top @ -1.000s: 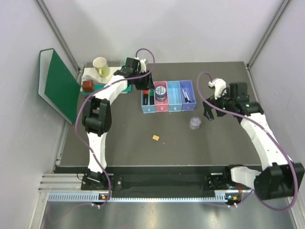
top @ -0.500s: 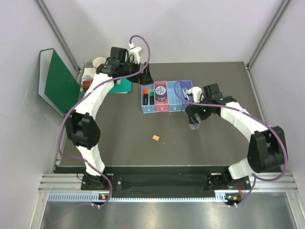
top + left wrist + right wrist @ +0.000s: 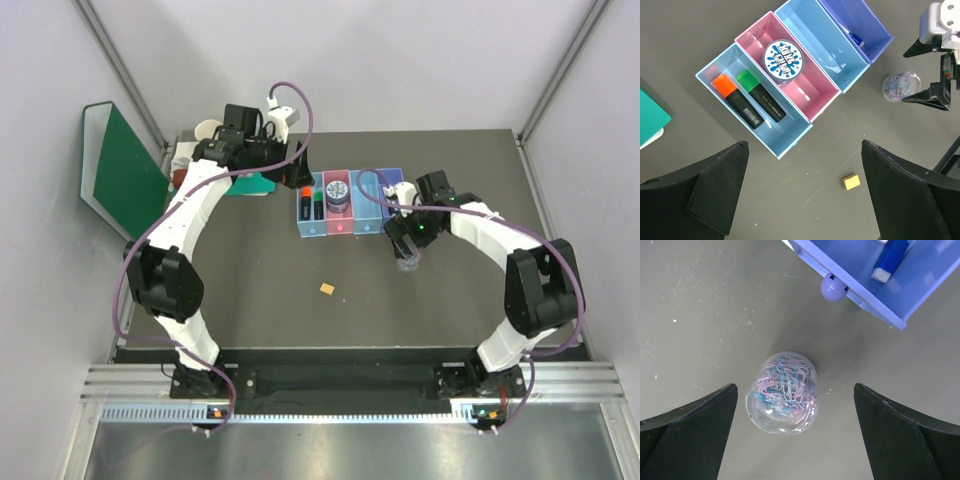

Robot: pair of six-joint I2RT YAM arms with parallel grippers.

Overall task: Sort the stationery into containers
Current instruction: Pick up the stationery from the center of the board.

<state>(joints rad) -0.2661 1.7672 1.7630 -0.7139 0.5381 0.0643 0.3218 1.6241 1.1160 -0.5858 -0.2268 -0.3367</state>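
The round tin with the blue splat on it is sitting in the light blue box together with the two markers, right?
Not quite. The round tin is sitting in the pink bin, by itself. The light blue bin next to it holds only the two markers, the orange-capped highlighter and the green-capped highlighter. The left wrist view shows it.

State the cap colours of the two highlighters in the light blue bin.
Orange and green; the highlighters show best in the left wrist view.
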